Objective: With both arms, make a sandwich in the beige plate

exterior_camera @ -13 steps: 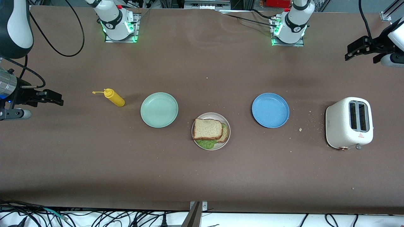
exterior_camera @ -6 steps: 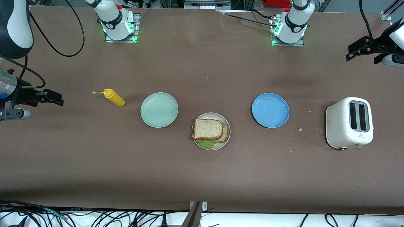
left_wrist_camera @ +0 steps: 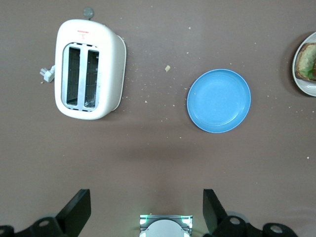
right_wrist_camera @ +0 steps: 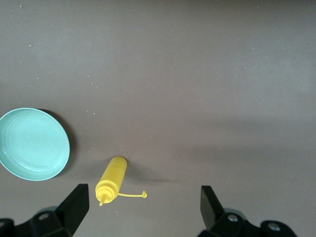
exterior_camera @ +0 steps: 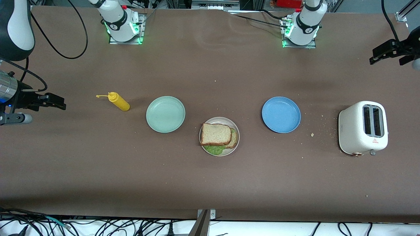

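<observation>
The sandwich (exterior_camera: 218,137) sits finished on the beige plate (exterior_camera: 235,127), midway along the table. The left gripper (exterior_camera: 387,52) has pulled farther toward its table end, jaws wide and empty; the right gripper (exterior_camera: 52,101) waits, equally wide.

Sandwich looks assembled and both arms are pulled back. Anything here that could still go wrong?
Top bread slice sits skewed on the beige plate, with the lower slice and lettuce poking out, so a bump might slide it off. Both the left gripper and the right gripper hang open at the table's ends; the mustard bottle stands loose near the right one's path.
</observation>
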